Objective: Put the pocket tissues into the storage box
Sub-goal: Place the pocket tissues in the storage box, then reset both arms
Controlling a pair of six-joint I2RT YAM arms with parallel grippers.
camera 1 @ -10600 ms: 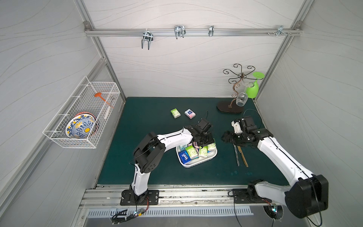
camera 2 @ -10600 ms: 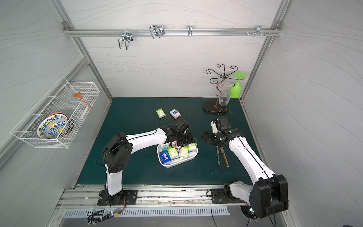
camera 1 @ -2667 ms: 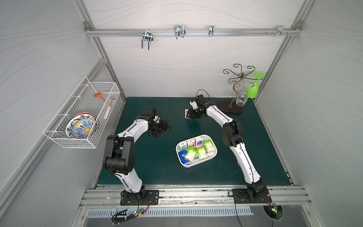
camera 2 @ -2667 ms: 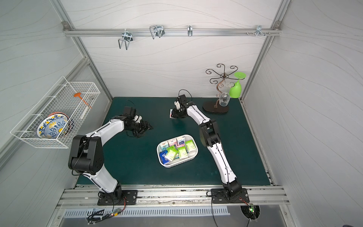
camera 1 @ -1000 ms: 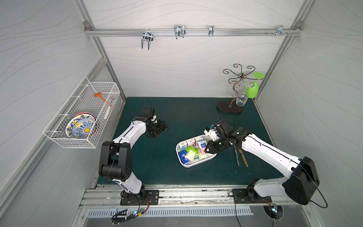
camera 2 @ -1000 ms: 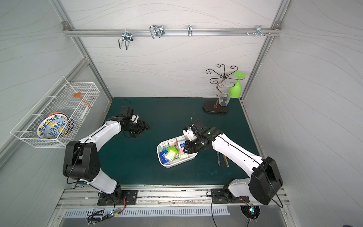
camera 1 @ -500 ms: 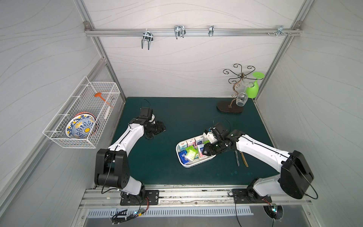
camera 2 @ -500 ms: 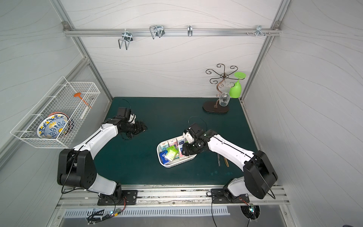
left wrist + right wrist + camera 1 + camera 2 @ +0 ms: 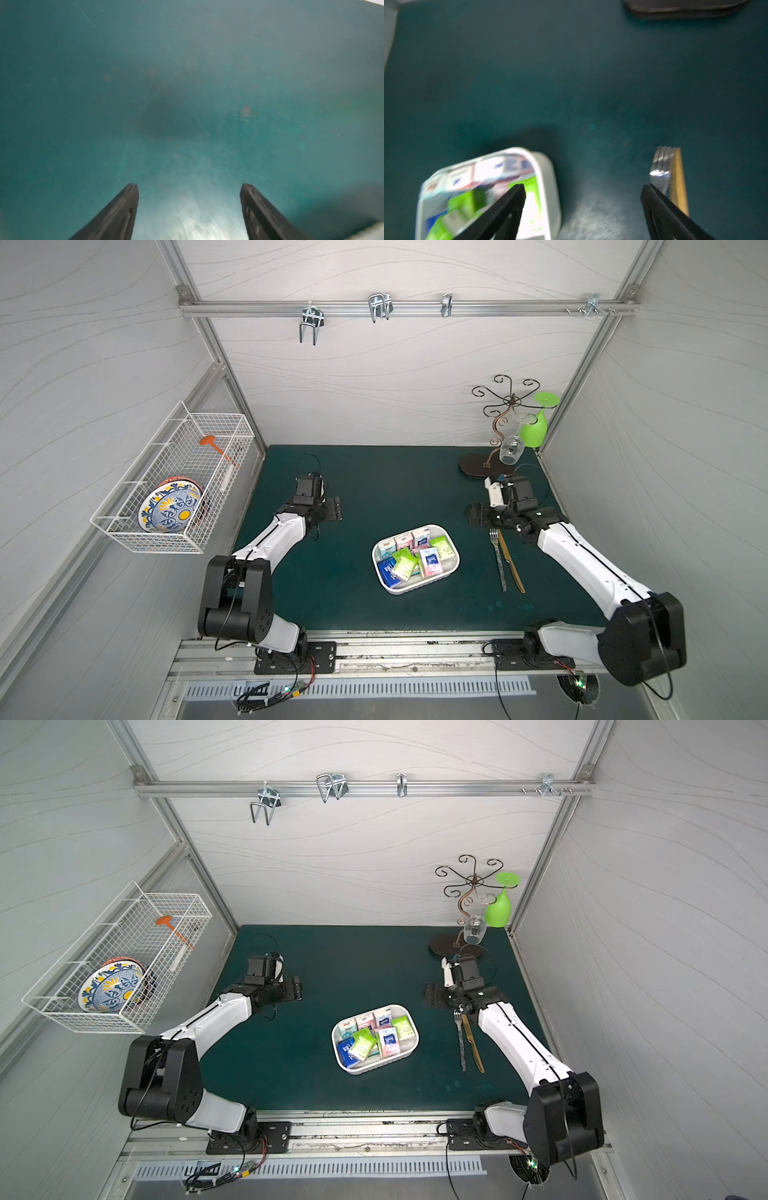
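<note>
The white storage box (image 9: 420, 591) (image 9: 376, 1069) sits mid-table on the green mat, holding several pocket tissues (image 9: 409, 559) (image 9: 370, 1038) in green, pink, light blue and dark blue. I see no packets on the mat outside it. My right gripper (image 9: 473, 516) (image 9: 430, 994) hovers to the right of the box, open and empty. In the right wrist view my right gripper (image 9: 583, 187) stands over bare mat, with the box (image 9: 549, 176) and blurred tissues (image 9: 477, 176) beside it. My left gripper (image 9: 334, 510) (image 9: 296, 988) (image 9: 189, 185) is open and empty over bare mat at the far left.
A fork (image 9: 500, 560) (image 9: 661, 166) and a gold knife (image 9: 513, 568) (image 9: 678, 176) lie right of the box, under the right arm. A glass stand (image 9: 490, 464) with hanging glasses stands at the back right. A wire basket (image 9: 174, 489) holding a plate hangs on the left wall.
The right gripper has opened and drawn back from over the box towards the right. The left arm has shifted only slightly.
</note>
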